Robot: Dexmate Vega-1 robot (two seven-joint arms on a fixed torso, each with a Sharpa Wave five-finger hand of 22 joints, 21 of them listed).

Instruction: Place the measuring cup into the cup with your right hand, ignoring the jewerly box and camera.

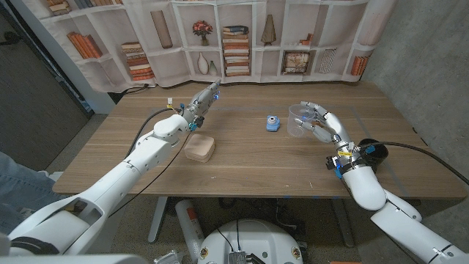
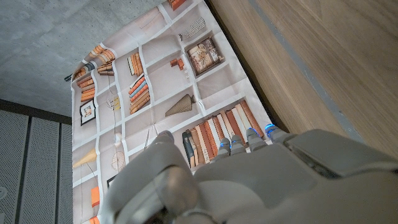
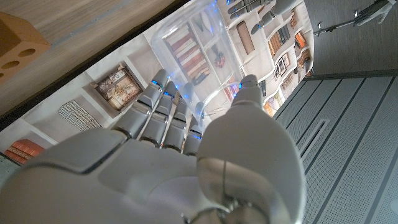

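A clear plastic measuring cup [image 1: 299,121] is in the air over the right of the wooden table [image 1: 242,165]. My right hand [image 1: 325,126] grips it, fingers on one side and thumb on the other. The right wrist view shows the same: the clear measuring cup [image 3: 198,57] sits between the fingers [image 3: 163,106] and the thumb. A dark round cup [image 1: 373,152] sits just right of my right wrist, partly hidden by it. My left hand [image 1: 201,100] hovers over the far left of the table, fingers stretched out and holding nothing.
A small blue camera [image 1: 272,122] stands just left of the measuring cup. A beige jewelry box [image 1: 199,148] lies left of the middle, below my left hand. A bookshelf-print curtain [image 1: 242,37] hangs behind the table.
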